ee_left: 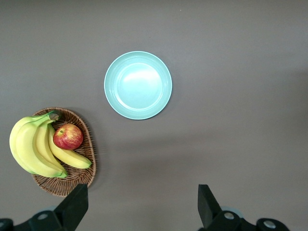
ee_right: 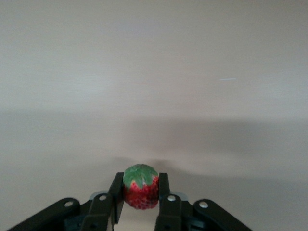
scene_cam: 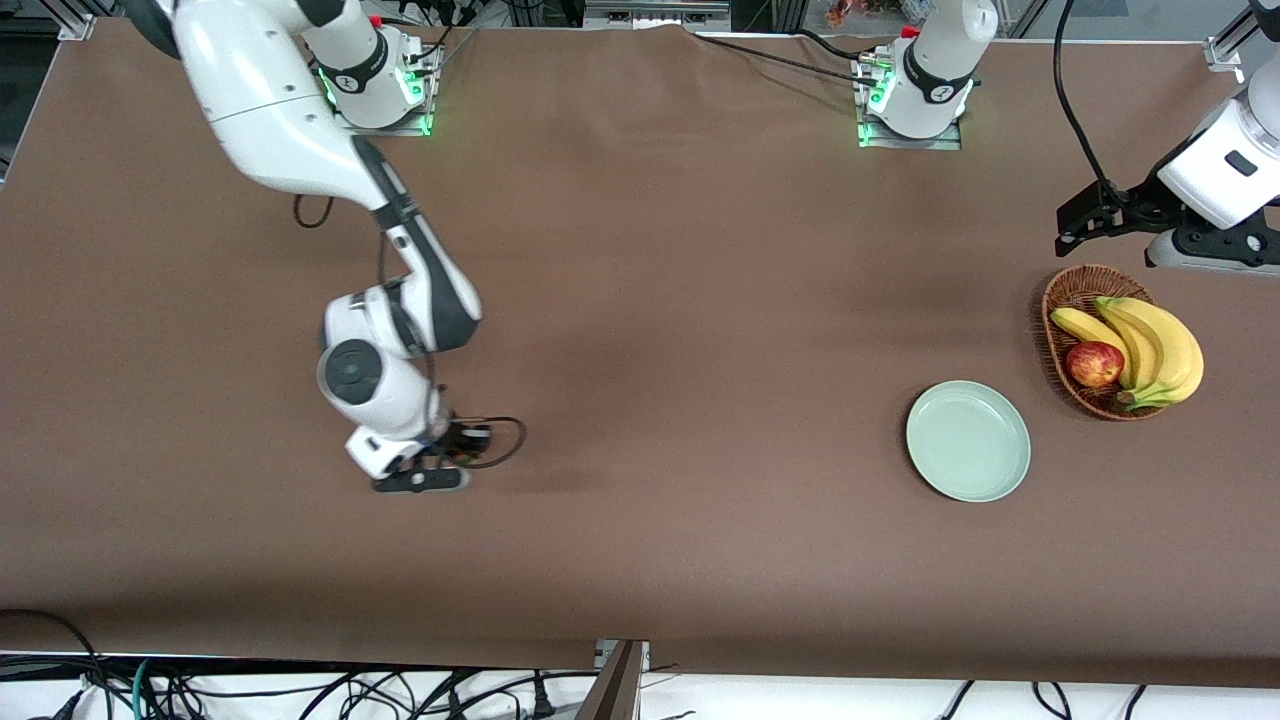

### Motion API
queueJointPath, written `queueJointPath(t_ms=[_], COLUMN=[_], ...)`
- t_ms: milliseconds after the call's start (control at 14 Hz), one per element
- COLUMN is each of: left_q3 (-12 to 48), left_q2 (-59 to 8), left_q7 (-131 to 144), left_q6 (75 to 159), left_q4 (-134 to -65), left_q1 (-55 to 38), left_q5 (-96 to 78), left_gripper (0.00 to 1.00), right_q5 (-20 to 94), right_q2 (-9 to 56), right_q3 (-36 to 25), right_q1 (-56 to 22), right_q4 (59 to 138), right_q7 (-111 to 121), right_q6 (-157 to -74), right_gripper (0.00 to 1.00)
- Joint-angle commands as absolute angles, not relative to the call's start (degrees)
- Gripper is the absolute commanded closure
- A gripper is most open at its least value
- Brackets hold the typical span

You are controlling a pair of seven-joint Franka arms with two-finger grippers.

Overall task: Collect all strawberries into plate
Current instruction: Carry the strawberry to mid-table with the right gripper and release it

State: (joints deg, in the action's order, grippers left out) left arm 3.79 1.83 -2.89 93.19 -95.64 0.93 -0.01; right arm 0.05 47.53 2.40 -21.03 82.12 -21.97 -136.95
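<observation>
Right end effector [scene_cam: 425, 478] low at table, clamped on strawberry [ee_right: 141, 187]; left end effector [ee_left: 139, 204] spread wide, above basket [scene_cam: 1075, 300].

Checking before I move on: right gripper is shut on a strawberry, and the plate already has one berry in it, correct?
Not quite. The right gripper is shut on a strawberry, but the plate holds nothing, as the left wrist view shows.

No text, label or number (brands included) is readable anywhere.

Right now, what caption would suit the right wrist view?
Right claw shut on a strawberry low over the brown table.
</observation>
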Motion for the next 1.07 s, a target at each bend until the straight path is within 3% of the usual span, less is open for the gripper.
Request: queueJointPath(t_ms=[0, 570, 854, 997], left_q3=[4.2, 4.2, 4.2, 4.2], left_q2=[2.3, 2.4, 2.3, 2.3], left_q7=[-3.2, -3.2, -3.2, -3.2], left_q6=[92.7, 92.7, 92.7, 92.7], left_q4=[-95.3, -95.3, -95.3, -95.3], left_q1=[1.4, 1.4, 1.4, 1.4], left_q5=[0.1, 0.1, 0.1, 0.1], left_gripper=[0.00, 0.00, 0.00, 0.00], right_q5=[0.8, 0.8, 0.7, 0.1], right_q2=[54.6, 61.2, 65.3, 65.2], right_q3=[1.8, 1.8, 1.8, 1.2], right_q1=[-27.8, -44.4, -50.0, -51.2], right_q4=[71.3, 64.4, 60.3, 60.3], right_q7=[-34.9, -54.0, -57.8, -58.9], right_q6=[-137.4, -151.2, -152.0, -151.8], right_gripper=[0.81, 0.81, 0.77, 0.00])
